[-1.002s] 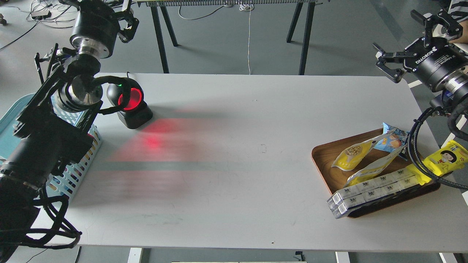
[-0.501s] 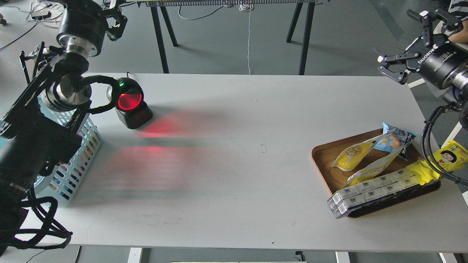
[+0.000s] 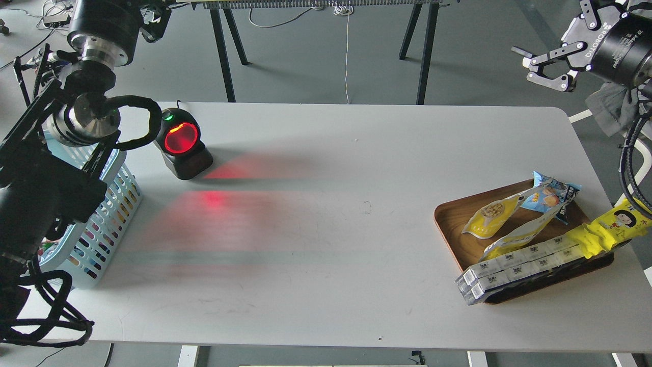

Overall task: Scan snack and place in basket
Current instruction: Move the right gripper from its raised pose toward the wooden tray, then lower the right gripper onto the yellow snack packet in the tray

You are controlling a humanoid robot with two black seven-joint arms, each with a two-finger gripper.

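The snack [image 3: 490, 218], a yellow pouch with a round picture of beige balls, lies flat on the brown wooden tray [image 3: 451, 216] at the table's right side. The light blue basket [image 3: 109, 204] stands at the table's left edge, partly hidden behind my left arm. My right gripper [image 3: 565, 38] is open and empty, high above the table's far right corner and well away from the tray. My left gripper [image 3: 153, 18] is at the top left, mostly cut off by the view's edge, so its fingers cannot be told apart.
A black barcode scanner [image 3: 181, 142] with a red glowing window stands beside the basket and throws red light on the table. The tray also holds a second pouch [image 3: 514, 235], a small blue packet [image 3: 554, 194], a long white box [image 3: 519, 265] and a yellow cartoon-face wrapper [image 3: 614, 224].
My right gripper has risen up and back, away from the tray. My left arm has shifted left and up, uncovering the scanner. The things on the tray have not moved.
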